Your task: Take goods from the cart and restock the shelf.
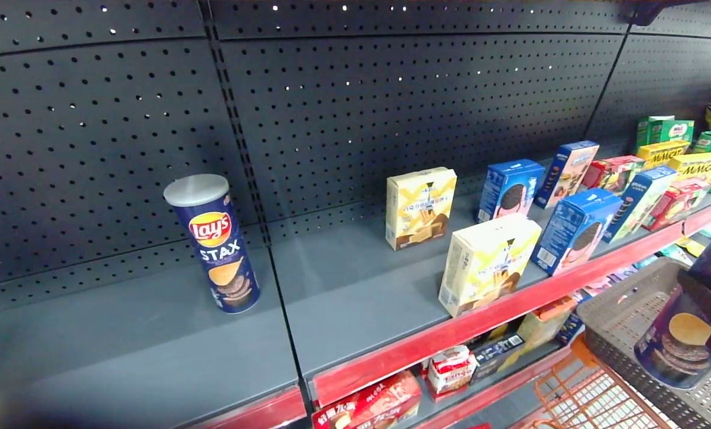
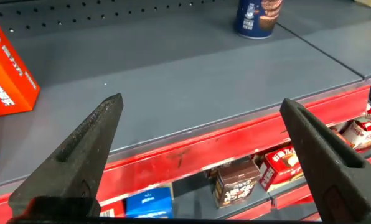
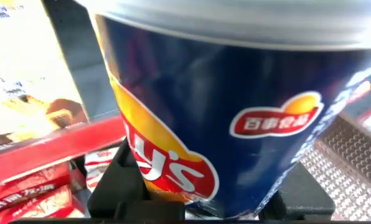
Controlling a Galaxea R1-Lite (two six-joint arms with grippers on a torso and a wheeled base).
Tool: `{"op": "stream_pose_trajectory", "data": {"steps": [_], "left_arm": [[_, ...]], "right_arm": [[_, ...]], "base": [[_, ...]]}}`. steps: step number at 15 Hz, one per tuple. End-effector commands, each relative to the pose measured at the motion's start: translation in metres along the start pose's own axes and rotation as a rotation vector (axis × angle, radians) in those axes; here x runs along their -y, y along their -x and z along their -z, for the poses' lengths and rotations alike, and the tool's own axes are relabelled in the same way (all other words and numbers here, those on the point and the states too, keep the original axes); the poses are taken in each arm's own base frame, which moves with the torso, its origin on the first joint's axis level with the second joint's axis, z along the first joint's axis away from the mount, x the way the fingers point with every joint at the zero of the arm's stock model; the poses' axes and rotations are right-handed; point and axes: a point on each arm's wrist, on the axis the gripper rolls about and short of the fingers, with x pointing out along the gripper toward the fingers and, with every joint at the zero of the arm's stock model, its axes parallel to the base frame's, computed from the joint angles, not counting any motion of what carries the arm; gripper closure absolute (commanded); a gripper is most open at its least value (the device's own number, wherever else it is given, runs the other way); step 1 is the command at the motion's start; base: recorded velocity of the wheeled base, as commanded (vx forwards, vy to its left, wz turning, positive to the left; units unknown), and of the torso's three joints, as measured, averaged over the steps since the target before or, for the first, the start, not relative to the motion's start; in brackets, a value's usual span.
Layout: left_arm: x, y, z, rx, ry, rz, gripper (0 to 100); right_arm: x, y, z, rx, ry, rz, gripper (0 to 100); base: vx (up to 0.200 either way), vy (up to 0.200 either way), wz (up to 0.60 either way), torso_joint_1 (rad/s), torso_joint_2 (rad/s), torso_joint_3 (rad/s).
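The right gripper (image 3: 210,199) is closed on a chip canister (image 3: 235,93), with one finger on each side of the tube wall near mid-body. In the head view this canister sits at 4 o'clock, tilted, above the grey basket (image 1: 623,310) of the cart (image 1: 570,399). The left gripper (image 2: 201,106) is spread wide and empty, just off the red front edge of the shelf (image 2: 173,68). A second canister (image 1: 212,244) stands upright on the shelf, at 9 o'clock from the yellow boxes (image 1: 421,208).

Handling, as judged: the canister is probably light. Its tube is stiff but crushable, its printed wall smooth and prone to slip, and its contents brittle. The grip belongs across the diameter at mid-height, clear of the plastic lid, with moderate force.
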Motion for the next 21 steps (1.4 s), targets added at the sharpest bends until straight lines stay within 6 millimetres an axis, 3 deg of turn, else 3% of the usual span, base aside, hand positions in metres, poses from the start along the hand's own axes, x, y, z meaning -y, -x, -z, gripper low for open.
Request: {"op": "stream_pose_trajectory", "data": {"steps": [1,7,11,14,18,21], "left_arm": [[0.000,0.000,0.000,0.000,0.001,0.000,0],[0.000,0.000,0.000,0.000,0.001,0.000,0],[0.000,0.000,0.000,0.000,0.001,0.000,0],[0.000,0.000,0.000,0.000,0.001,-0.001,0],[0.000,0.000,0.000,0.000,0.001,-0.001,0],[0.000,0.000,0.000,0.000,0.001,-0.001,0]], "right_arm": [[0.000,0.000,0.000,0.000,0.004,-0.004,100],[0.000,0.000,0.000,-0.003,0.006,0.004,100],[0.001,0.005,-0.037,0.137,-0.044,-0.078,100],[-0.019,-0.005,-0.054,0.162,-0.043,-0.324,100],[-0.084,-0.017,-0.067,0.136,-0.048,-0.629,100],[-0.125,-0.028,-0.078,0.154,-0.058,-0.663,100]], "base": [[0.000,0.000,0.60,-0.002,0.00,0.002],[0.000,0.000,0.10,0.000,0.00,0.001],[0.000,0.000,0.00,0.000,0.00,0.000],[0.000,0.000,0.00,0.000,0.00,0.000],[0.000,0.000,0.00,0.000,0.00,0.000],[0.000,0.000,0.00,0.000,0.00,0.000]]}}
